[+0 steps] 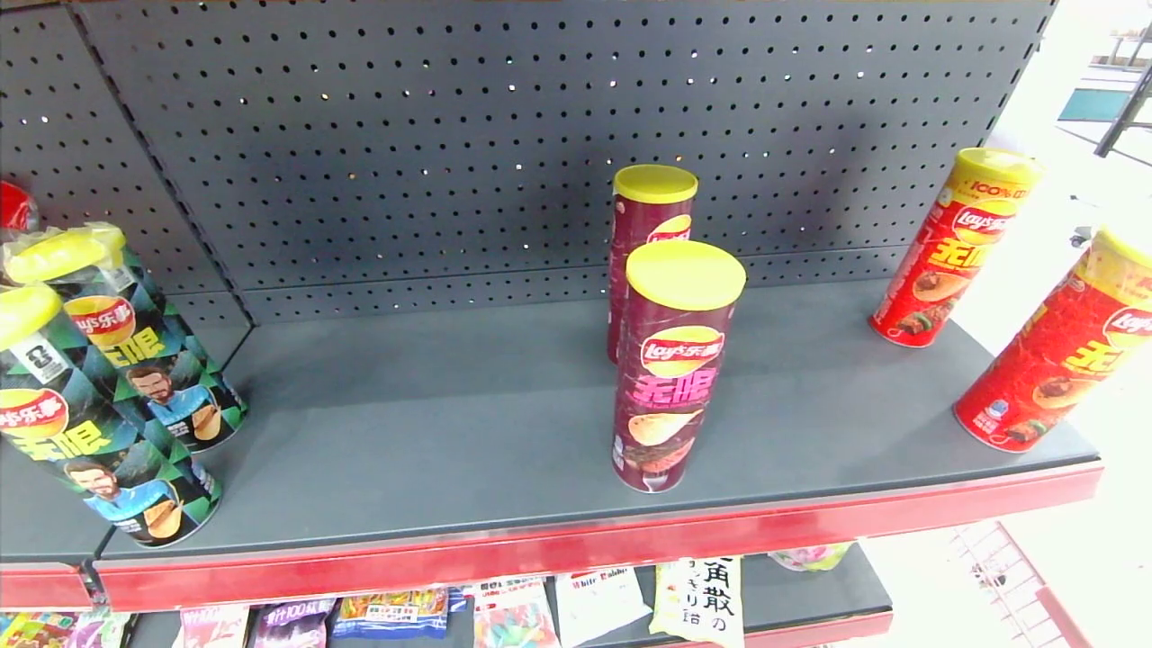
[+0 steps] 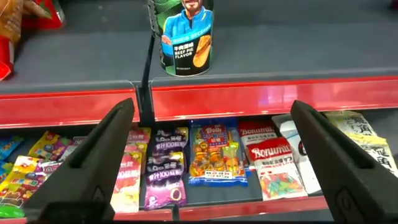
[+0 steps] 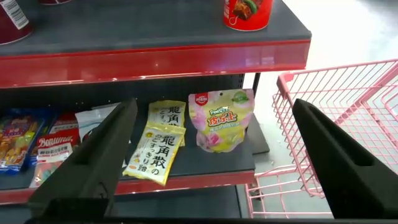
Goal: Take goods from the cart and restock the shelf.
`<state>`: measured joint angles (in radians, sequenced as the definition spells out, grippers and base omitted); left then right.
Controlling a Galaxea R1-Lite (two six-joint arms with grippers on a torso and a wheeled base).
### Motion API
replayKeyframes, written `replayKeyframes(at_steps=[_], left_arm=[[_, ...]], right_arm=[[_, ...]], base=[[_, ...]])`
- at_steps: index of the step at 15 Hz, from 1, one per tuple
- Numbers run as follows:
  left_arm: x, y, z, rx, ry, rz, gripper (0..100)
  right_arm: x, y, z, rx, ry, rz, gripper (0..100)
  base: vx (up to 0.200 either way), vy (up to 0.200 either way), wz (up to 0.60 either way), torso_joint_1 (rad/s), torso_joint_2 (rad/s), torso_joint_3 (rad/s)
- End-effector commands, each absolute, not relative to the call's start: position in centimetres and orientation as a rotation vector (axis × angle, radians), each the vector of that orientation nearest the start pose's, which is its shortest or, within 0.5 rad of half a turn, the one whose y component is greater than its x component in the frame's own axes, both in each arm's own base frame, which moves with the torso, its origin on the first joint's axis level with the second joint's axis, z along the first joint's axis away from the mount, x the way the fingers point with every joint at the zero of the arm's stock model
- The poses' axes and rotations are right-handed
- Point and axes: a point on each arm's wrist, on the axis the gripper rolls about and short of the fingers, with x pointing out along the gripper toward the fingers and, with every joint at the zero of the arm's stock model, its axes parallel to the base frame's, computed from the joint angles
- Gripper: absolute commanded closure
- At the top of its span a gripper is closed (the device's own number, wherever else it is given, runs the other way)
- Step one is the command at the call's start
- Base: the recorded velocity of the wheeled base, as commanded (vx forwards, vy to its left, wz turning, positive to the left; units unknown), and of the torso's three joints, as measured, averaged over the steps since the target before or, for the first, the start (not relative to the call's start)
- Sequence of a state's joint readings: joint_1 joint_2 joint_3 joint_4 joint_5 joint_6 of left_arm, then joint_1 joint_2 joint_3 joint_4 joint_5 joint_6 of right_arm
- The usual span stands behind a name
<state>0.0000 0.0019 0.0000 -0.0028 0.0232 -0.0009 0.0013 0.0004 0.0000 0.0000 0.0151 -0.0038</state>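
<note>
Two maroon chip cans with yellow lids (image 1: pixel 670 369) stand one behind the other mid-shelf on the grey shelf (image 1: pixel 432 423). Two red cans (image 1: pixel 954 247) stand at its right end and green-black cans (image 1: pixel 99 423) at the left. My left gripper (image 2: pixel 211 104) is open and holds nothing, facing the shelf's red front edge (image 2: pixel 249 96) below a green-black can (image 2: pixel 186 37). My right gripper (image 3: pixel 214 102) is open and holds nothing in front of the lower shelf, beside the pink wire cart (image 3: pixel 336 124). A red can (image 3: pixel 247 14) stands above it.
The lower shelf (image 3: pixel 211 165) holds flat snack bags: yellow and pink ones (image 3: pixel 221 121) on the right, several colourful packs (image 2: pixel 214 155) further left. A perforated back panel (image 1: pixel 450 135) closes the shelf behind. Bare shelf lies between the green-black and maroon cans.
</note>
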Motion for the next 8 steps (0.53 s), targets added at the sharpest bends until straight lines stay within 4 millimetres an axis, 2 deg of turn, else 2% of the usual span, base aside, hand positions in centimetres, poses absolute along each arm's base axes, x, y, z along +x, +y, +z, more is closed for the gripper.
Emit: replayKeyframes(at_steps=[1,2,5,8], left_arm=[[-2.28,0.05,7.56,0.002,-0.002,0.021,0],[-2.28,0.05,7.58,0.0,-0.003,0.023,0],[-2.28,0.04,7.58,0.002,-0.003,0.02,0],[-2.28,0.04,7.58,0.002,-0.003,0.02,0]], right_arm=[[-2.28,0.03,7.55,-0.005,0.0,0.017,0],[-2.28,0.03,7.55,-0.005,0.0,0.017,0],[-2.28,0.03,7.55,-0.003,0.0,0.017,0],[-2.28,0.03,7.55,-0.003,0.0,0.017,0]], base=[[0.0,0.0,0.0,0.0,0.0,0.0],[0.0,0.0,0.0,0.0,0.0,0.0],[-0.2,0.0,0.0,0.01,0.0,-0.001],[0.0,0.0,0.0,0.0,0.0,0.0]])
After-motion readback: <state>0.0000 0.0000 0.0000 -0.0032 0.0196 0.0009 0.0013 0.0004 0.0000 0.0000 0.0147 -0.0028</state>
